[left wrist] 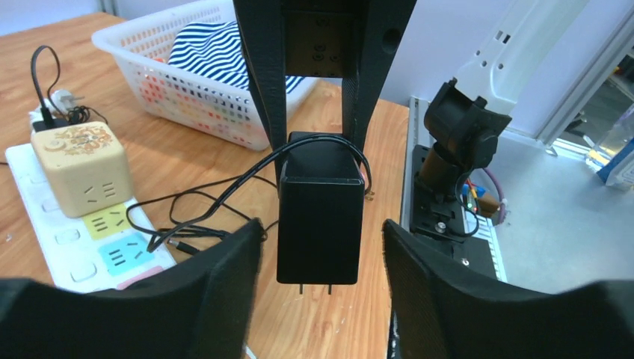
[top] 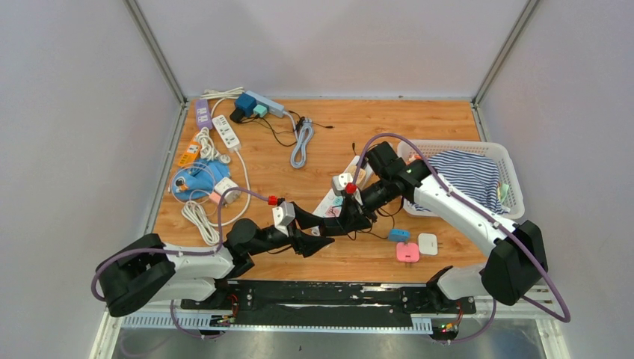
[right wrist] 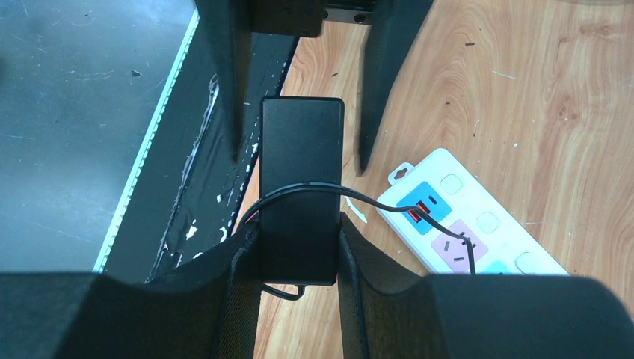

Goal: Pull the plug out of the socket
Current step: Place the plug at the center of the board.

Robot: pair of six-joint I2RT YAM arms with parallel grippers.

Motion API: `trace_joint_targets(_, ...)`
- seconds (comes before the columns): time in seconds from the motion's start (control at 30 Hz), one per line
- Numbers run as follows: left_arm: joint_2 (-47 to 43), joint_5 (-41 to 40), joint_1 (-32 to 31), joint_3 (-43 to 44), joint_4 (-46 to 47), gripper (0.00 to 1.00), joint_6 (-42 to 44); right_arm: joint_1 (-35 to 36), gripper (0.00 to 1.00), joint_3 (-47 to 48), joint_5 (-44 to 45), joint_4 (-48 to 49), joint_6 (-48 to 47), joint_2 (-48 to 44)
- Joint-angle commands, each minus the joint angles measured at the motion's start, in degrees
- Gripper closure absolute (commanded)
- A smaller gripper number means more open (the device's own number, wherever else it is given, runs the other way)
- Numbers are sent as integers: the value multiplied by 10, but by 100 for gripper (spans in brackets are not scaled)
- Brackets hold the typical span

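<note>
A black adapter plug [right wrist: 299, 179] with its thin black cord looped round it is clamped between my right gripper's [right wrist: 299, 233] pads. It hangs free above the wood, its two prongs bare in the left wrist view [left wrist: 320, 217]. The white power strip with coloured sockets [right wrist: 478, 224] lies beside it on the table; it also shows in the left wrist view [left wrist: 63, 247] and the top view [top: 334, 200]. My left gripper [left wrist: 321, 241] is open, its fingers standing apart on either side of the plug without touching it. The two grippers meet near the table's middle [top: 350, 218].
A beige cube socket [left wrist: 82, 168] sits on the strip. A white basket [top: 511, 163] with a striped cloth stands at the right. Pink [top: 407, 252], blue [top: 398, 234] and white [top: 428, 244] plugs lie near the front. More strips and cables [top: 226, 131] lie at the back left.
</note>
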Motion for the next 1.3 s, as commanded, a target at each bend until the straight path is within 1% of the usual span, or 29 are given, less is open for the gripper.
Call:
trace_joint_targets(0.0, 30, 20, 4, 14, 66, 42, -24, 8, 100, 13, -1, -10, -10, 4)
trace_joint_targets(0.13, 44, 24, 4, 12, 88, 45, -34, 8, 100, 14, 0, -10, -9, 9)
trace_joint_targets(0.3, 56, 34, 4, 20, 92, 47, -41, 8, 100, 14, 1, -10, -9, 11)
trace_joint_targets(0.33, 59, 38, 4, 21, 95, 50, -42, 8, 100, 14, 1, -10, -9, 11)
trace_joint_targets(0.4, 66, 44, 4, 23, 99, 63, -45, 9, 100, 14, 1, -10, -9, 11)
trace_joint_targets(0.5, 72, 49, 6, 26, 100, 90, -47, 8, 100, 14, 1, -10, -8, 11)
trace_joint_targets(0.53, 73, 49, 7, 24, 100, 98, -48, 8, 100, 14, 1, -11, -8, 12)
trace_joint_targets(0.57, 72, 47, 9, 22, 100, 100, -50, 8, 100, 15, 2, -11, -8, 13)
trace_joint_targets(0.63, 66, 46, 13, 17, 101, 100, -53, 7, 100, 16, 4, -10, -6, 13)
trace_joint_targets(0.67, 60, 46, 16, 14, 100, 100, -55, 7, 89, 17, 6, -11, -3, 13)
trace_joint_targets(0.73, 44, 44, 19, 6, 89, 100, -58, 6, 57, 19, 9, -10, 3, 11)
trace_joint_targets(0.8, 15, 38, 23, 0, 62, 100, -63, 2, 31, 22, 13, -10, 8, 6)
trace_joint_targets(0.83, 0, 34, 25, -2, 41, 100, -64, -1, 25, 23, 13, -10, 11, 3)
trace_joint_targets(0.9, -35, 23, 27, -1, -30, 100, -67, -10, 21, 26, 14, -10, 16, -5)
trace_joint_targets(0.97, -72, 10, 28, 0, -94, 100, -66, -21, 20, 26, 14, -10, 19, -12)
trace_joint_targets(1.1, -154, -33, 31, -1, -209, 100, -68, -45, 20, 27, 9, -10, 20, -32)
trace_joint_targets(1.27, -249, -68, 41, 5, -316, 100, -95, -86, 20, 27, -9, -9, 27, -59)
